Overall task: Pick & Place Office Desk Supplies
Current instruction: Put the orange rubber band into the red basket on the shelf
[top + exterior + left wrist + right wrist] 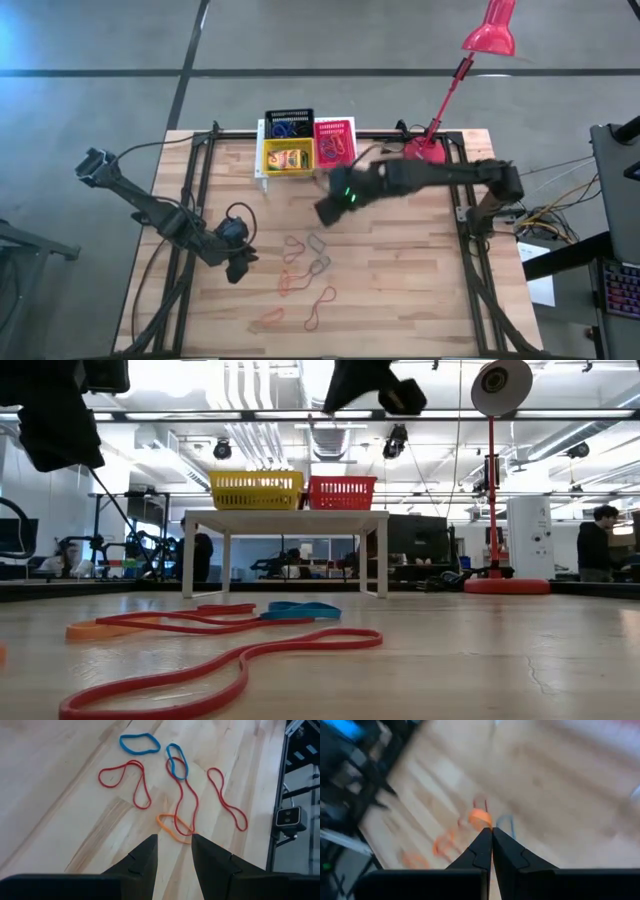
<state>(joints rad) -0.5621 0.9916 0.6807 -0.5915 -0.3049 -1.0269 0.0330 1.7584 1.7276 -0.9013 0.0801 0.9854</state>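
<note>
- Three small mesh baskets sit together on a white perforated metal stand [262, 150] at the far edge of the pale wooden table [420, 270]: a black basket [289, 124] holding blue loops, a yellow basket [288, 156] holding a yellow-and-green crayon box [290, 159], and a red basket [335, 141]
- The right gripper [328, 208], fingers closed on an orange rubber band, hangs in the air just in front of the stand, between it and the loose bands
- Thin rubber-band loops lie scattered on the tabletop well in front of the stand: red loops [131, 779], two blue loops [139, 743] and two orange loops [172, 826]
- The left gripper [173, 849] hovers beside those bands, farther from the stand, its fingers a little apart and empty, an orange loop just ahead of the tips
- A red desk lamp [487, 32] stands to the right of the stand
</note>
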